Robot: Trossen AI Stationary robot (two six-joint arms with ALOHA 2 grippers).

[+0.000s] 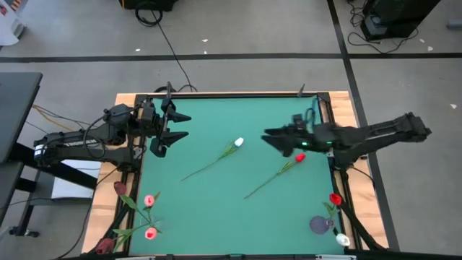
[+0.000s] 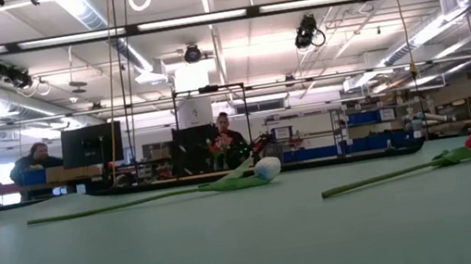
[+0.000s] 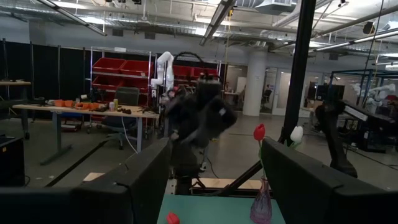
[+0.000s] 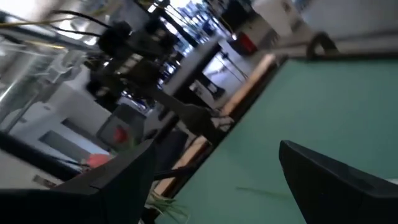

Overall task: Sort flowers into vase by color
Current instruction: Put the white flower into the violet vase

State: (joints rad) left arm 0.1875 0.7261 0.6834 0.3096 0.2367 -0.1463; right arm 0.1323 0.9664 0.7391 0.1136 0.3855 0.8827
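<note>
**Green table with two loose tulips, both arms raised**

- Table: green mat in a wooden frame, filling the middle of the high view.
- Left arm: reaches in from the table's left edge. Left gripper hangs over the mat's left border, fingers partly open and holding nothing; in the left wrist view its two dark fingers stand well apart.
- Right arm: reaches in from the right edge. Right gripper is in the air right of centre, just beside the red tulip's head, fingers parted and empty; the right wrist view shows the wide gap between its fingers.
- White tulip: lies flat near the mat's centre, stem running down-left in the high view.
- Red tulip: lies flat to the right of the white one, well apart from it, stem also running down-left.
- Left vase group: pink and dark red tulip heads at the table's lower-left corner; the vase itself is hard to make out.
- Right vase: dark purple, at the lower-right corner, holding a red tulip and a white one.
</note>
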